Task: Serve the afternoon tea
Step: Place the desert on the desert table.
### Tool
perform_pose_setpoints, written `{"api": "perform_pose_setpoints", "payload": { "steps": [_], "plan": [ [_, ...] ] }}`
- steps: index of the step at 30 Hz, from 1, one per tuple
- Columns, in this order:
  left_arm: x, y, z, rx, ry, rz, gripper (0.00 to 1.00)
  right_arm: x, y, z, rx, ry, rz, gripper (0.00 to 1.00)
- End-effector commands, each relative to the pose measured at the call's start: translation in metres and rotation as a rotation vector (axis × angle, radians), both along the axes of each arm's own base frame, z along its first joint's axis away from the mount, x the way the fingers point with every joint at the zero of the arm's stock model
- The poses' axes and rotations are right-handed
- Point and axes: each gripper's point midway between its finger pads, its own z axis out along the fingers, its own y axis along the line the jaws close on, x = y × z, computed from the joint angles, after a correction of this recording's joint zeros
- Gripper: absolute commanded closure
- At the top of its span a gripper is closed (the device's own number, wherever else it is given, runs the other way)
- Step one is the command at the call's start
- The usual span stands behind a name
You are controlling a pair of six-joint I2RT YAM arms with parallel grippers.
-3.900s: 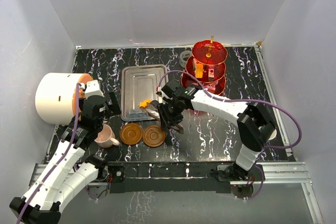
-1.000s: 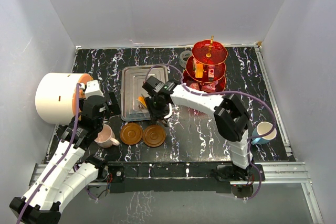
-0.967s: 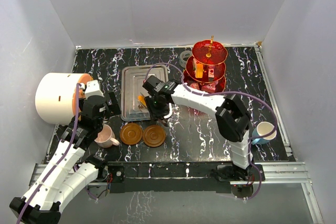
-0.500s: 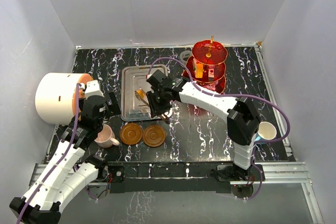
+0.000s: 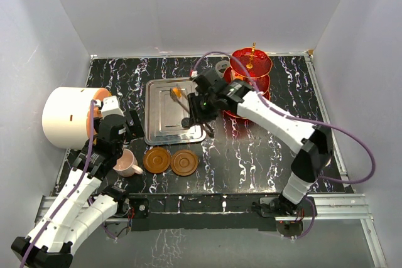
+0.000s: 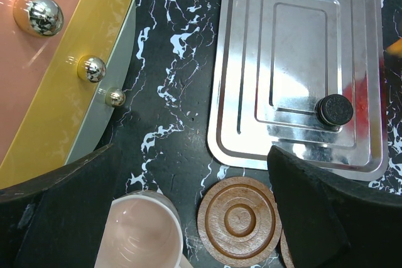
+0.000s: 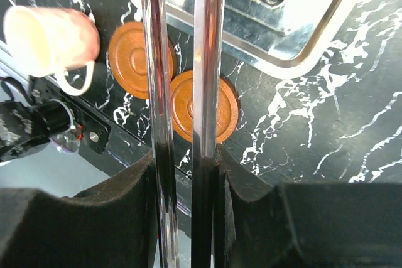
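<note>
- Grips silver tongs in the right gripper, black fingers pressed against the two blades from either side: closed on the tool.
- Reaches with that arm across the steel tray, tongs pointing left and away from the wrist.
- Carries an orange sweet at the far end of the tongs, over the tray's far half and well out from the gripper itself. Cannot tell from above how firmly the tips pinch it; loses the tips off the top edge of the right wrist view.
- Shows a dark round biscuit lying flat on the tray by its right rim, just on the near side of the right gripper and apart from the orange sweet.
- Places the red three-tier stand at the back of the table, just right of the right wrist and beside the tray's far right corner.
- Holds the left gripper spread wide with nothing between its fingers, hovering over the near left of the table.
- Looks down from there on the pink cup, upright, under the left finger's side, with a brown saucer just beside it.
- Sets the second saucer right of the first, edges meeting or nearly so, both in front of the tray's near rim.
- Keeps the white drum, orange face turned toward the table, close on the left of the left gripper.
</note>
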Motion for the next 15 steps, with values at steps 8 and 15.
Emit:
{"api": "perform_pose_setpoints", "payload": {
  "steps": [8, 15],
  "plan": [
    [-0.001, 0.002, 0.007, 0.003, -0.012, 0.001, 0.01, 0.036, -0.071, 0.126, 0.128, -0.242, -0.148, 0.75],
    [-0.001, 0.001, 0.006, 0.003, -0.01, 0.0, 0.01, 0.045, -0.114, 0.145, 0.095, -0.286, -0.242, 0.75]
  ]
}}
